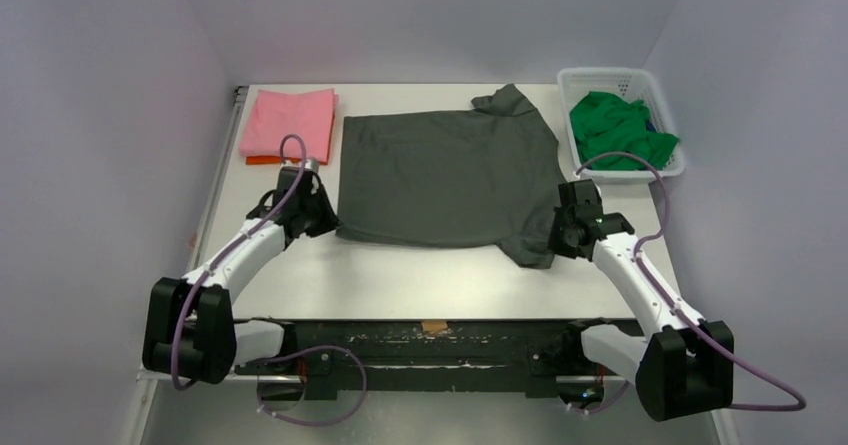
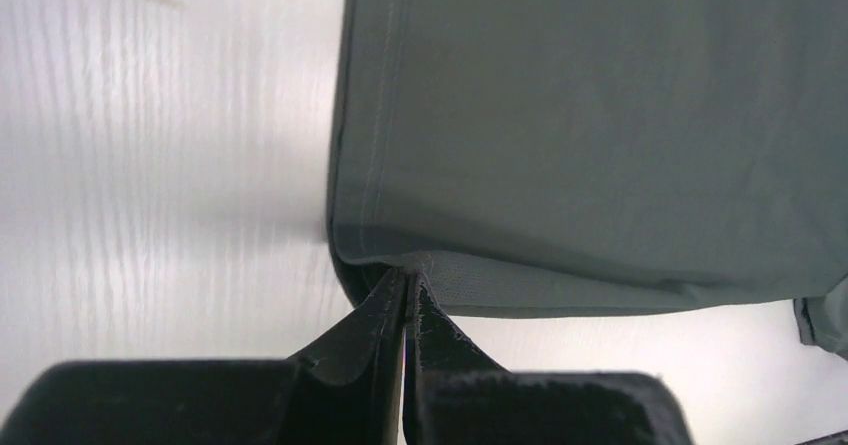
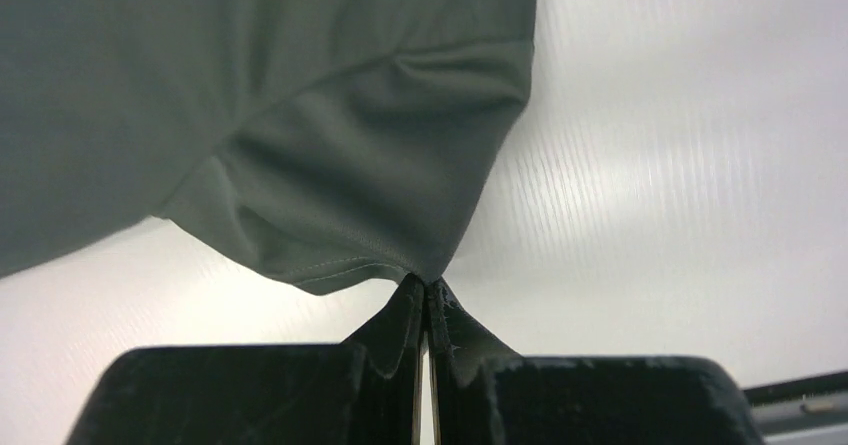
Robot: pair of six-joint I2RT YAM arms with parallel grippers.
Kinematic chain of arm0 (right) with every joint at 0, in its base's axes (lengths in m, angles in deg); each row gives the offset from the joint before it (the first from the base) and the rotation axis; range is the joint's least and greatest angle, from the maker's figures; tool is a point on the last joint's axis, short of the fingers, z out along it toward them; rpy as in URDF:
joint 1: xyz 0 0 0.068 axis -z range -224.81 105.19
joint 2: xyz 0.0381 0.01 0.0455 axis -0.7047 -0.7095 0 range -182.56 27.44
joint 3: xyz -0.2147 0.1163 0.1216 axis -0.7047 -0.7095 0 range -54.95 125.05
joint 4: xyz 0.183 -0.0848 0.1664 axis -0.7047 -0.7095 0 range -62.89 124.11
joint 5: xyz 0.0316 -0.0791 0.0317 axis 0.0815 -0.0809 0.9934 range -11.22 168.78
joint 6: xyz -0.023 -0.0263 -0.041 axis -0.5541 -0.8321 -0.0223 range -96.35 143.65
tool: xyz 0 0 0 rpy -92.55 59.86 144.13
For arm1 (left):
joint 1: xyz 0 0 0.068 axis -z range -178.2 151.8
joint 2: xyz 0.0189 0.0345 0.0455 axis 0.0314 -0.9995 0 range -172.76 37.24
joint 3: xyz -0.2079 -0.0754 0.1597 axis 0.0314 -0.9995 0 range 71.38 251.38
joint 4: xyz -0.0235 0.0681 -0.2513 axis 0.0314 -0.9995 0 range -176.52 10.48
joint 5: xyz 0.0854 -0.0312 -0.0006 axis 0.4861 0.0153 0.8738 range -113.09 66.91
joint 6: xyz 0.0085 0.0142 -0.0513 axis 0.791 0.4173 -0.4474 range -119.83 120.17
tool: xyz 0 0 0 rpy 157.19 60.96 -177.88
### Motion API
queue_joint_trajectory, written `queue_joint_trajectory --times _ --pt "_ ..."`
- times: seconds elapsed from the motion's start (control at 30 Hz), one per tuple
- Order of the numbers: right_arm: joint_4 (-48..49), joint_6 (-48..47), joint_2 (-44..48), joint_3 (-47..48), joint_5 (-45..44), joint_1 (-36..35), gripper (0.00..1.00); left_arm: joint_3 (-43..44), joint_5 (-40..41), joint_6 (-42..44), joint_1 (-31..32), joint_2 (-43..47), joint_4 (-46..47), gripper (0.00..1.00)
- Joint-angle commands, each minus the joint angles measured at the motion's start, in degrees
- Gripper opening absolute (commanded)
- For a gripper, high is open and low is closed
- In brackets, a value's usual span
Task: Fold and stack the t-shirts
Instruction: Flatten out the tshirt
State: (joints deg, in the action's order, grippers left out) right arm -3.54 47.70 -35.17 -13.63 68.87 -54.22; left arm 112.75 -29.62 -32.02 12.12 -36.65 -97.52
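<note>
The dark charcoal-grey t-shirt [image 1: 445, 175] lies spread flat on the white table [image 1: 400, 280]. My left gripper [image 1: 330, 227] is shut on its near left hem corner; the left wrist view shows the closed tips [image 2: 408, 283] pinching the cloth edge [image 2: 600, 145]. My right gripper [image 1: 556, 240] is shut on the near right sleeve; the right wrist view shows the tips [image 3: 426, 285] pinching the sleeve corner [image 3: 350, 195]. A folded pink t-shirt [image 1: 288, 121] lies on an orange one [image 1: 262, 160] at the back left. A bright green t-shirt [image 1: 618, 131] lies crumpled in the basket.
The white plastic lattice basket [image 1: 660, 90] stands at the back right corner. Walls close in the table on the left, back and right. A dark rail [image 1: 430, 337] with both arm bases runs along the near edge.
</note>
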Motion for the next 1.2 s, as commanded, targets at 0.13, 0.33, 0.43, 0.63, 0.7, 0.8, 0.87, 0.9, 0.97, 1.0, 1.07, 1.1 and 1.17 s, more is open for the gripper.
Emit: queue_joint_trajectory --times 0.13,0.33,0.43,0.63,0.7,0.8,0.87,0.9,0.97,1.0,1.07,1.1,1.17 --pt "-15.2 9.6 6.7 0.6 -2.9 0.1 0.00 -8.0 6.3 -7.9 0.5 12.5 -6.1 0.00" --pt "-19.3 10.2 6.0 0.1 3.5 0.1 0.00 -10.6 5.9 -9.2 0.8 16.3 -7.9 0.00" --pt "-22.1 11.8 7.9 -0.9 4.0 0.0 0.00 -12.0 6.3 -10.4 0.9 18.2 -10.1 0.00" --pt "-25.0 14.4 10.5 -1.9 4.3 0.0 0.01 -14.6 6.3 -12.0 1.0 21.8 -12.1 0.00" --pt "-25.3 15.0 11.0 -2.3 4.1 -0.1 0.08 -14.9 6.3 -12.4 1.0 22.3 -13.1 0.00" --pt "-26.2 15.9 11.4 -2.0 2.3 -0.1 0.11 -15.0 7.9 -12.8 1.0 22.2 -13.7 0.00" --pt "-26.9 16.4 11.5 -1.9 2.2 0.0 0.18 -14.5 7.8 -13.0 1.0 21.5 -14.8 0.01" --pt "-27.2 16.5 11.8 -2.2 2.5 -0.2 0.24 -14.1 7.7 -13.0 1.0 21.2 -15.7 0.06" --pt "-27.7 17.2 12.9 -2.7 2.6 -0.2 0.36 -13.8 8.6 -12.9 1.0 21.6 -17.8 0.13" --pt "-28.0 17.8 14.0 -2.7 1.9 -0.2 0.41 -13.6 9.3 -12.7 1.1 22.3 -18.8 0.19" --pt "-28.1 18.1 16.8 -2.3 1.2 -0.3 0.49 -12.8 11.1 -12.9 1.1 24.6 -21.8 0.40" --pt "-27.7 17.7 18.2 -1.9 1.5 -0.2 0.52 -12.2 12.0 -12.8 1.1 25.7 -23.2 0.51" --pt "-26.1 16.5 20.4 -1.0 2.3 -0.3 0.58 -10.6 12.6 -12.5 1.1 28.2 -25.5 0.78"
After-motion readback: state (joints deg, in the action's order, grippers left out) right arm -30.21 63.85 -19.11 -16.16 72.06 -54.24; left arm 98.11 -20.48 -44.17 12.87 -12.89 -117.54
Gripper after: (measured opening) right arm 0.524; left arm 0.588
